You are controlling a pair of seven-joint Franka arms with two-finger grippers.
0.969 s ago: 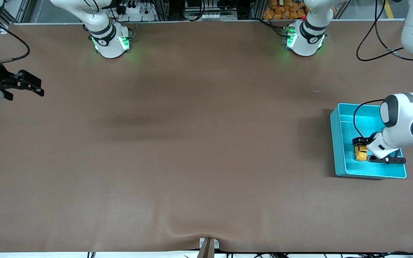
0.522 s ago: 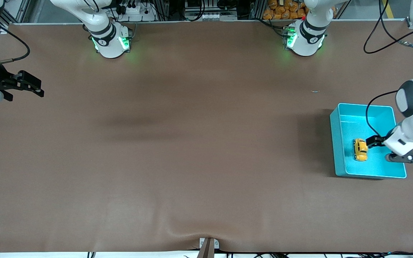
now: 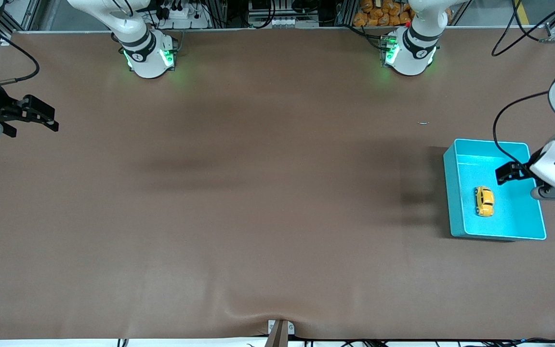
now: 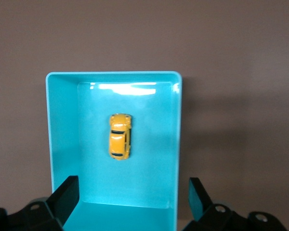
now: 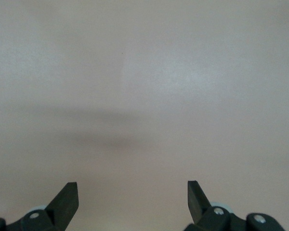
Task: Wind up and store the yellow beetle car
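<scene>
Left gripper point(image 3: 523, 180) risen off yellow beetle car point(image 3: 484, 201), both jaws apart, no readable writing

Brown table point(image 3: 258, 193); cables, equipment racks point(image 3: 277, 12) along its edge.

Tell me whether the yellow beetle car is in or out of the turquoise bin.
In. The yellow beetle car sits on its wheels on the turquoise bin floor, apart from every wall.
</scene>
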